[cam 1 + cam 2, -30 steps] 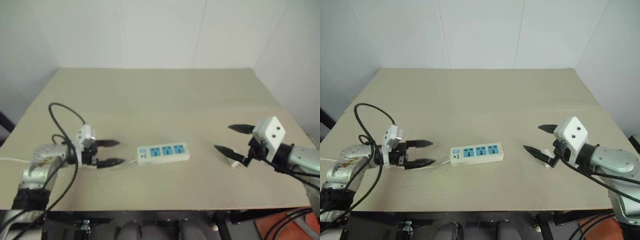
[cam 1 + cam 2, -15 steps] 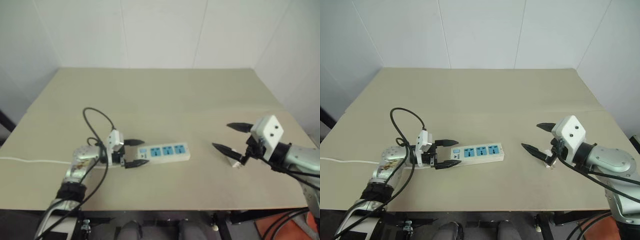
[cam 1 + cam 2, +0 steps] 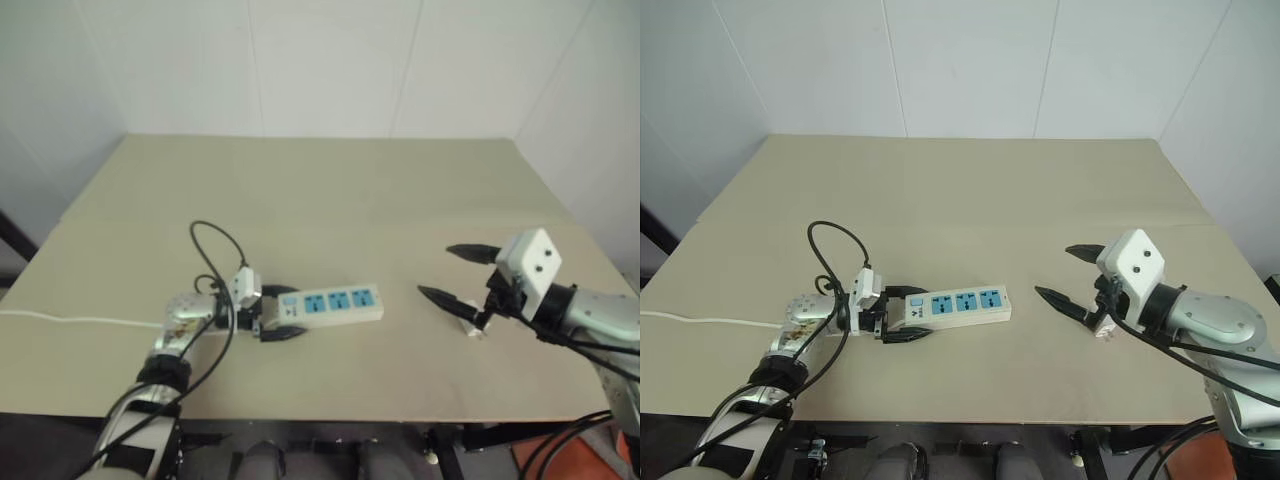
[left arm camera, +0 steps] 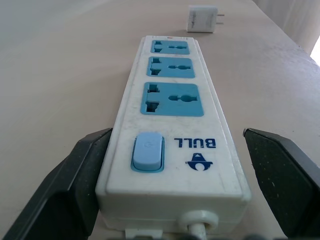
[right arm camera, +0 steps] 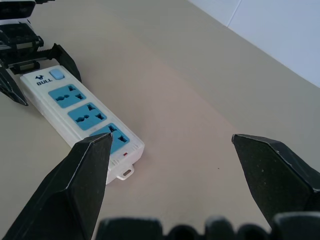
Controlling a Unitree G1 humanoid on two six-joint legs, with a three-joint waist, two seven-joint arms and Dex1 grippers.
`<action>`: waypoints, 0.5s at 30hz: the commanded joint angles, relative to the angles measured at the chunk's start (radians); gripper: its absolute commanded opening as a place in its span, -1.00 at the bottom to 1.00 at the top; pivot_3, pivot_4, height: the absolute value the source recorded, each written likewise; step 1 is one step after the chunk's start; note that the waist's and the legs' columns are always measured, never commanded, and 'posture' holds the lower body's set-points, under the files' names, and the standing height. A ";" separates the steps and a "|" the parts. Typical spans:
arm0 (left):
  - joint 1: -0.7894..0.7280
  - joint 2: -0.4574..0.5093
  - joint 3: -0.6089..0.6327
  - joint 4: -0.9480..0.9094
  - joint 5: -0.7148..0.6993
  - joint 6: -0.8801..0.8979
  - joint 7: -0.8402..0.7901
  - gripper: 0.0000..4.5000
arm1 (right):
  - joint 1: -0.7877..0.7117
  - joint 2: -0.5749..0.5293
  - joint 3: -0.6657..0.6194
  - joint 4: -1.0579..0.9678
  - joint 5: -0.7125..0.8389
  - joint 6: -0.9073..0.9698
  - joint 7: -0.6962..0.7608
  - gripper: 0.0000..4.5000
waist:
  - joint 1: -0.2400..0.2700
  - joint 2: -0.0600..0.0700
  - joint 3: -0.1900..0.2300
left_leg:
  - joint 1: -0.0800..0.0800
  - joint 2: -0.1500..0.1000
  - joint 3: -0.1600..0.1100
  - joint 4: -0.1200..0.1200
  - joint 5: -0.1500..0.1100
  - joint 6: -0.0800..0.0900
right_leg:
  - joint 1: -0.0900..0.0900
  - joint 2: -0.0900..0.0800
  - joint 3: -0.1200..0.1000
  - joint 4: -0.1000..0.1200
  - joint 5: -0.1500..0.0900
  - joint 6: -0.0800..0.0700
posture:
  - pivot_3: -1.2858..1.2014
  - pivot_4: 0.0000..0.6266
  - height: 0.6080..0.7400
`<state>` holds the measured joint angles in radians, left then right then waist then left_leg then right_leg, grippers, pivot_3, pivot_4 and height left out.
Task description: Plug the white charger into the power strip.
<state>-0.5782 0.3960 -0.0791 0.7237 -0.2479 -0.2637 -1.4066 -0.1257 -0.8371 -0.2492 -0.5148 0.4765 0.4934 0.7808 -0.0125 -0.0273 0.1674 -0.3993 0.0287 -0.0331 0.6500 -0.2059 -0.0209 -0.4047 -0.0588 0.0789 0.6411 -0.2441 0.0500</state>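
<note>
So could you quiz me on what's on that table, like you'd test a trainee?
1. True or false: the white charger is already plugged into the power strip.
2. How many blue sockets does the strip have?
3. Which gripper has its open fingers on either side of the strip's switch end: A) left gripper, B) right gripper?

Key: 1 false, it lies apart on the table. 2 three. 3 A.

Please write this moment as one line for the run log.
left gripper: open, around switch end of power strip | right gripper: open, above white charger | charger: unplugged, on table
</note>
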 commanded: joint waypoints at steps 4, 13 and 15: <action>0.008 -0.032 -0.024 0.098 0.072 -0.073 0.063 0.99 | -0.026 0.003 -0.016 -0.044 0.028 0.015 -0.019 1.00 | 0.002 0.005 -0.004 | 0.002 0.000 0.000 0.000 0.000 0.000 | 0.003 0.000 0.000 0.000 0.000 0.000 | 0.03 -0.52 1.00; -0.031 -0.021 0.006 0.144 0.063 -0.091 0.068 0.99 | -0.041 0.005 0.004 -0.052 0.035 0.027 -0.025 1.00 | 0.001 0.006 -0.005 | 0.012 0.000 0.000 0.000 0.000 0.000 | 0.014 -0.001 0.000 -0.004 -0.001 0.001 | 0.03 -0.52 1.00; -0.038 -0.025 0.011 0.158 0.060 -0.078 0.064 0.99 | -0.043 0.006 0.007 -0.052 0.035 0.027 -0.025 1.00 | 0.000 0.006 -0.005 | 0.012 0.000 0.000 0.000 0.000 0.000 | 0.014 0.000 0.000 -0.004 -0.001 0.001 | 0.03 -0.52 1.00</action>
<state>-0.6227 0.3747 -0.0628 0.8454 -0.2033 -0.3503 -1.3537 -0.1483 -0.8328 -0.2321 -0.5370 0.4956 0.5210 0.7613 -0.0129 -0.0215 0.1622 -0.3878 0.0283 -0.0332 0.6500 -0.2060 -0.0210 -0.3910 -0.0592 0.0789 0.6373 -0.2450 0.0512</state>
